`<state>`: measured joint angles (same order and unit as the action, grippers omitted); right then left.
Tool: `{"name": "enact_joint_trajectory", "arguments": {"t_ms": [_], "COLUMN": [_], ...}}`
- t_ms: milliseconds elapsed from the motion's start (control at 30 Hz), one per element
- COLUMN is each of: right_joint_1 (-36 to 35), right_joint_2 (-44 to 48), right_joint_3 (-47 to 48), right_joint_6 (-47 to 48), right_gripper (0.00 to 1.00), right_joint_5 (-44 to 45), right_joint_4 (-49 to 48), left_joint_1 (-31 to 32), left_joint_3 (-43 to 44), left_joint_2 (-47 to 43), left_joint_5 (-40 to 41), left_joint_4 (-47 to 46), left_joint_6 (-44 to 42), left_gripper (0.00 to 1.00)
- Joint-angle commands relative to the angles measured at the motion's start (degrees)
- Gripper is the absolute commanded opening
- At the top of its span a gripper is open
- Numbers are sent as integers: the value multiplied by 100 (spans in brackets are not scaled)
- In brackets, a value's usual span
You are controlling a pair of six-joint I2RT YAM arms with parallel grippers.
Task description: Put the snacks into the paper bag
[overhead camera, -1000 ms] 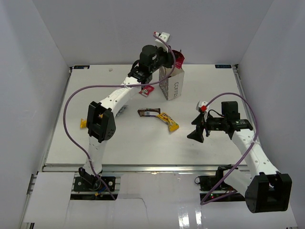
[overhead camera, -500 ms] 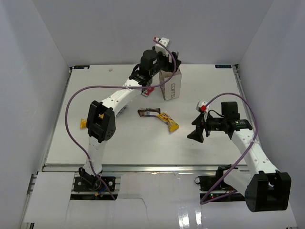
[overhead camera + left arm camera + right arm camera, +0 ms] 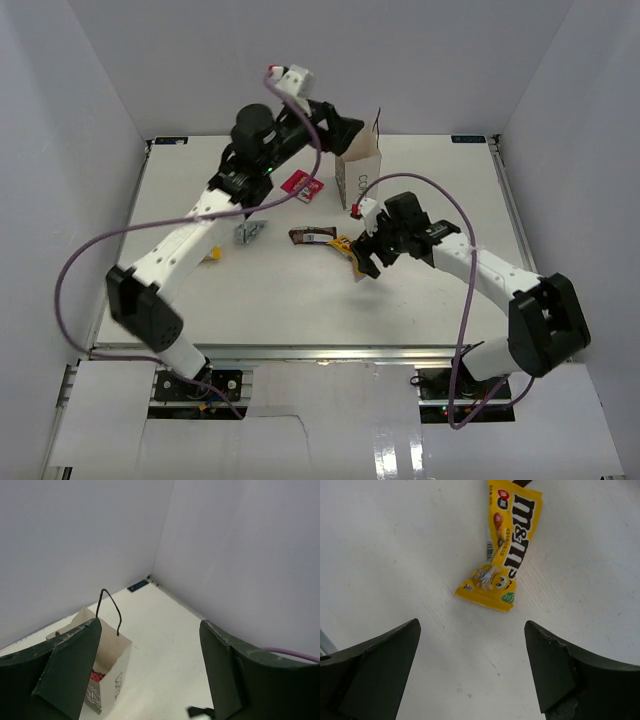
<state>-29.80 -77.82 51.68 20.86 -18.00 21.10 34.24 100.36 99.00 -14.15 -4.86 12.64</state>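
Swung in from right of paper bag [image 3: 362, 172], now hovering over yellow packet [image 3: 506, 550] on bag's near side, right end effector [image 3: 471, 640] spread wide, empty. Likely next pick. Just beside it, maybe touching: dark brown bar [image 3: 312, 237], snag risk. Left of bag on surface [image 3: 300, 300]: silver-grey packet [image 3: 250, 232], pink-red packet [image 3: 303, 185]. Inside bag: other pink-red packet [image 3: 96, 676], just dropped. Pulled back above-left of bag, left end effector [image 3: 150, 630] gaping, empty.

Layout being shown around the paper bag [image 3: 352, 178], upper centre of the top view.
A bagged packet [image 3: 97, 676] is being held inside it; a loose packet [image 3: 302, 186] is being seen just left, the bar [image 3: 312, 237] lower, the M&M's packet [image 3: 504, 550] at the bar's right.
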Motion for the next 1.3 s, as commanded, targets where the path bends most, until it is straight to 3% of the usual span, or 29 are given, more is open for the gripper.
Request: {"name": "enact_joint_trajectory", "arguments": {"t_ms": [0,133,200,267,367,533,600,633,733,867,1033,1167,1267], "right_joint_1": [-438,-764,-817,-817,-817,-817,-817,-817,-817,-808,-581,-71,281], "right_joint_2": [-565,-1750,-2174,-2745,-3168,-3300,-3423,-3502,-3784,-3566,-2696,-1810,-1614], "right_joint_3": [989,1791,2081,2556,2856,2804,2804,2812,2961,3006,3119,3515,4006], "right_joint_6": [-1565,-1805,-1788,-1639,-1559,-1384,-1339,-1313,-1199,-919,91,1216,1613], "right_gripper": [90,90,99,82,70,68,63,50,26,9,8,8,8], "right_joint_5": [1765,2150,2406,2398,2205,2143,2055,2029,1879,1494,414,-1516,-1935], "right_joint_4": [-635,-388,-248,156,579,667,711,737,983,1001,755,598,141], "left_joint_1": [-5,-49,-58,-66,-66,-66,-66,-66,-66,-66,-66,-66,-58], "left_joint_3": [-1572,-3411,-4003,-4734,-5411,-6237,-6396,-6449,-6467,-6187,-6002,-5879,-5843], "left_joint_2": [-1889,-3762,-4825,-5807,-6646,-7869,-8001,-7976,-7670,-6914,-5903,-5243,-5163], "left_joint_5": [52,921,1370,1704,2074,2505,2610,2628,2785,3137,3086,2883,2874], "left_joint_4": [63,1055,1758,2381,3058,3562,3703,3747,4053,4545,4793,4775,4723], "left_joint_6": [325,931,1467,1898,2759,4015,4263,4429,4763,5325,5670,5697,5661], "left_gripper": [91,92,92,92,93,96,96,96,96,96,96,96,96]}}
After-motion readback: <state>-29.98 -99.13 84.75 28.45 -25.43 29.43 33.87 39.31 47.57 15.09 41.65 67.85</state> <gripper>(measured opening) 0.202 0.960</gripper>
